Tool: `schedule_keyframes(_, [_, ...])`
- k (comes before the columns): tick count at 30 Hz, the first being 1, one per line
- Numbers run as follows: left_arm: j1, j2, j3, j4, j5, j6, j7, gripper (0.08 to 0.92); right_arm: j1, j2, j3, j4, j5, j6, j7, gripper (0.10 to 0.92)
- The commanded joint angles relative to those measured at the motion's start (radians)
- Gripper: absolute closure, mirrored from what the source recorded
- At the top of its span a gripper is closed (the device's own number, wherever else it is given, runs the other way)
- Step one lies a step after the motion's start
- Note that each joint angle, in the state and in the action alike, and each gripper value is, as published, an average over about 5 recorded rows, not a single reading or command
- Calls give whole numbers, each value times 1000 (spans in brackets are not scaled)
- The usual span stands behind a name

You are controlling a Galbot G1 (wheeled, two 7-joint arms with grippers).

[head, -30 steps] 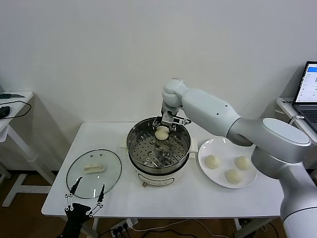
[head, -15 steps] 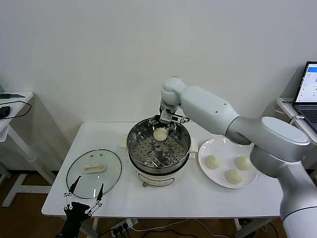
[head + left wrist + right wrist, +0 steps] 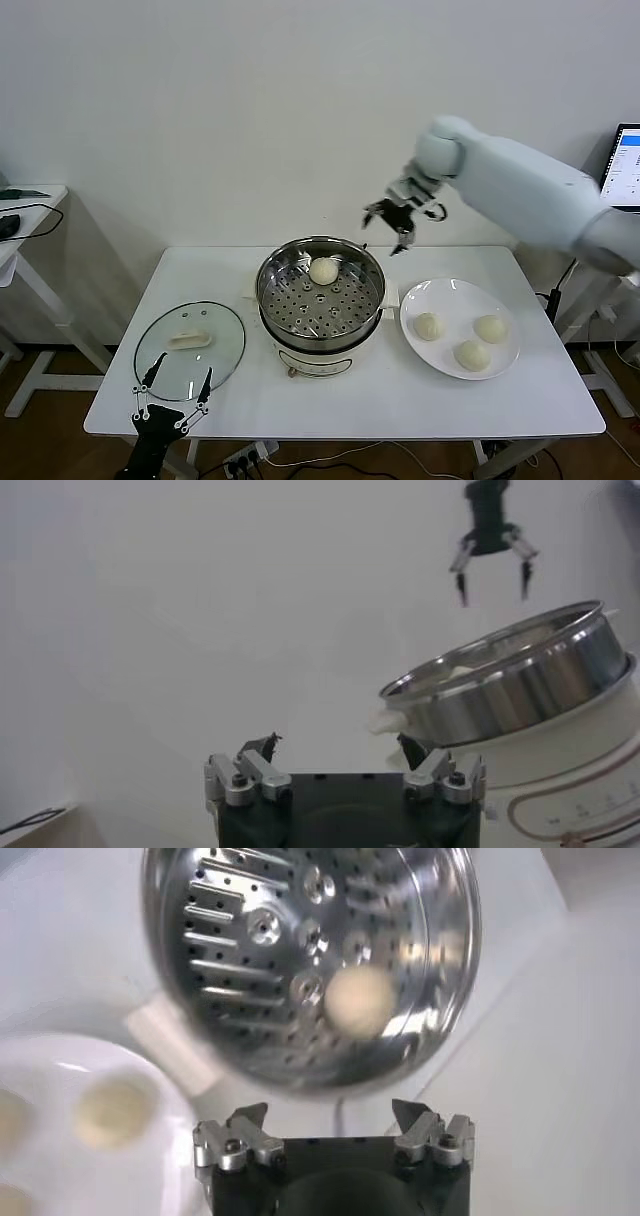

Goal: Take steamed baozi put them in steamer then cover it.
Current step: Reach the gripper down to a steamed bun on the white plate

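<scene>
Steamer (image 3: 321,300): centre of the counter (image 3: 420,395), one baozi (image 3: 323,270) on the rear of its perforated tray.
Plate (image 3: 440,300): right of the steamer, apparently three more baozi (image 3: 471,354).
Cover (image 3: 190,350): flat on the counter, left of the steamer.
Right gripper (image 3: 398,217): raised above and right of the steamer, jaws apart, empty.
Left gripper (image 3: 171,397): at the counter's near edge by the cover, jaws apart.

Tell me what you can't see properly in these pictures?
- Steamer: in the left wrist view its inside is hidden by its own steel wall, and the picture's edge cuts off its base.
- Plate: the right wrist view cuts it at the edge; the baozi there is blurred, its pleats lost.
- Cover: in neither wrist view.
- Left gripper: its arm is cut off by the head view's bottom edge.
- Laptop: cut by the head view's edge.
</scene>
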Motion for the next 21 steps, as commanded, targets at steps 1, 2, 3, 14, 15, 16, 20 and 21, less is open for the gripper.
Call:
schedule_keyframes(1, [-2, -3, 1, 1, 1, -2, 0, 177, -86, -216, -136, 31, 193, -202, 39, 203])
schedule_keyframes(2, [-1, -4, 1, 2, 1, -2, -1, 177, -108, -215, -132, 29, 185, -205, 47, 203])
schedule_keyframes(3, [-1, -4, 0, 2, 1, -2, -2, 177, -129, -212, -126, 25, 177, -208, 59, 203])
schedule_keyframes(14, [10, -9, -17, -2, 1, -3, -3, 177, -316, -76, 22, -144, 100, -196, 119, 203])
schedule_keyframes(15, [11, -9, -19, -3, 1, -2, -3, 177, -323, -65, 29, -155, 95, -194, 120, 203])
schedule_keyframes(16, [11, -9, -21, -5, 1, -2, -4, 177, -329, -56, 35, -165, 89, -191, 122, 203])
schedule_keyframes(20, [13, -9, -29, -9, 1, -2, -4, 177, -345, -24, 45, -183, 72, -185, 124, 203])
schedule_keyframes(21, [13, -9, -31, -8, 1, -2, -4, 177, -348, -18, 48, -187, 68, -184, 123, 203])
